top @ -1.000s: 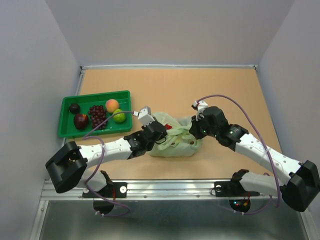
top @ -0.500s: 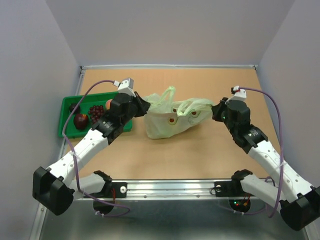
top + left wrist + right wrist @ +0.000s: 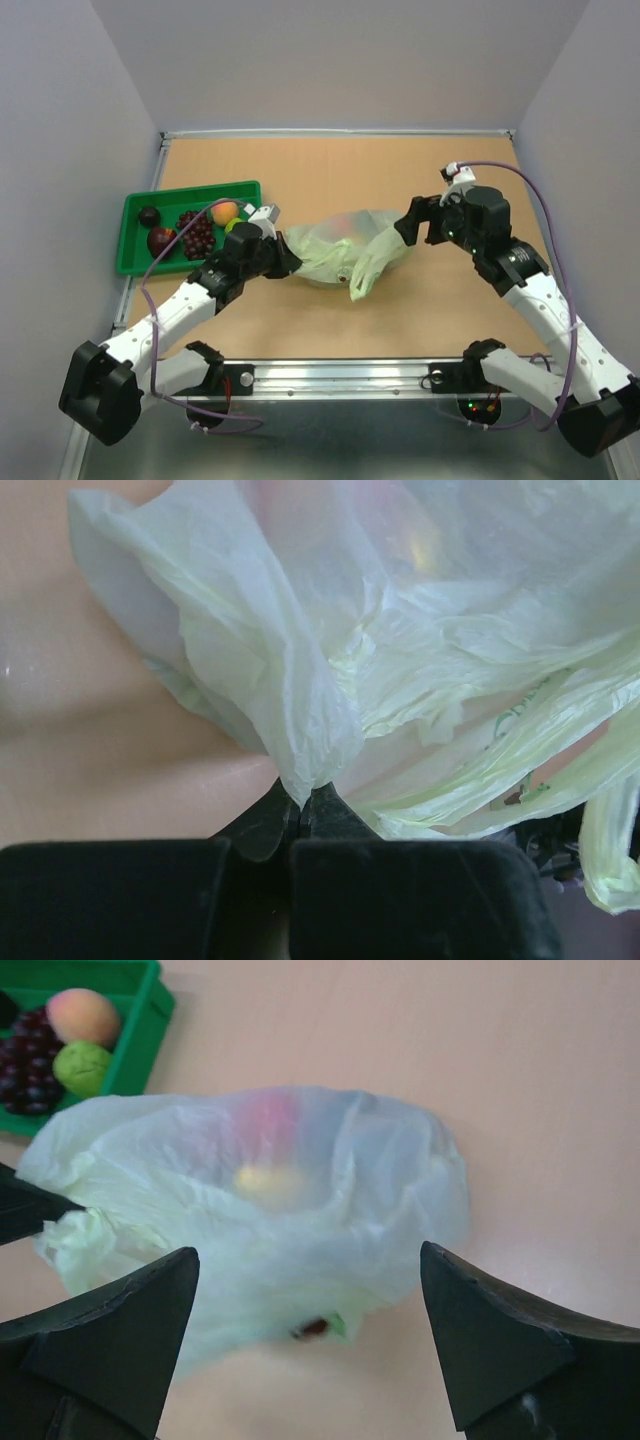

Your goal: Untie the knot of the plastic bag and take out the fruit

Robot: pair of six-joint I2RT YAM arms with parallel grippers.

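Observation:
The pale green plastic bag lies slumped on the table, with a loose handle strip trailing toward the front. My left gripper is shut on a fold at the bag's left edge; in its wrist view the gripper pinches the film. My right gripper is open just right of the bag; in its own view the gripper is empty, the bag beyond it. Fruit shows through the film as a red blur and a yellow one. The knot is hidden.
A green tray at the left holds a dark round fruit, a red apple, purple grapes, a peach and a lime-green fruit. Walls enclose the table on three sides.
The right gripper has opened and let go of the bag, which was stretched between both grippers and has slumped onto the table. The left arm has swung down and nearer, still holding it.

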